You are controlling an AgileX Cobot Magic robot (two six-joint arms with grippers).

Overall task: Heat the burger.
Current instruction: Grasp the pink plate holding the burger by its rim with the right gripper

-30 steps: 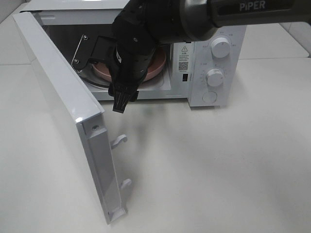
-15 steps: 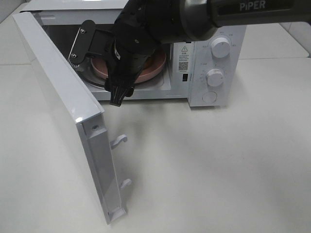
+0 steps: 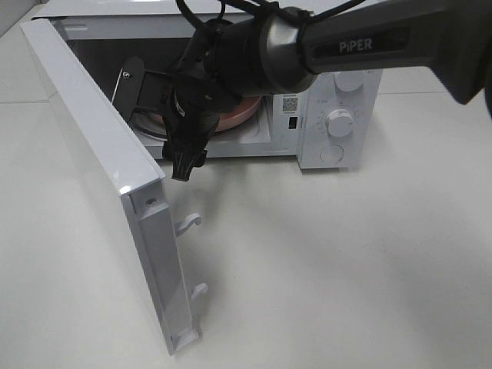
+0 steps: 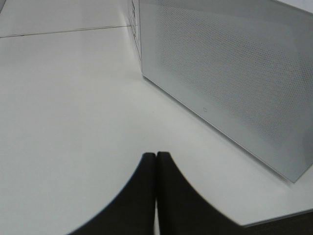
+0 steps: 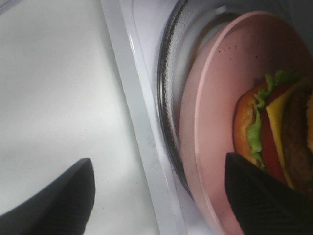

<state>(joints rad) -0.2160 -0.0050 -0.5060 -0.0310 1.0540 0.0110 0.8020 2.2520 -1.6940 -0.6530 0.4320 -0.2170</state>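
- Exterior high: the right arm (image 3: 361, 46) is reaching into the microwave (image 3: 311, 131), whose door (image 3: 92, 154) is standing wide open. The pink plate (image 3: 240, 112) is showing inside, while the arm is hiding the burger in this view.
- Left wrist: the left gripper (image 4: 156, 186) is hanging over the white table (image 4: 63, 98), its fingers pressing together on nothing, near a white dotted panel (image 4: 230, 73).
- Right wrist: the right gripper (image 5: 156, 196) is spreading its fingers wide, gripping nothing. The burger (image 5: 274, 132) is lying on the pink plate, which is sitting on the glass turntable (image 5: 168, 73) inside the microwave.
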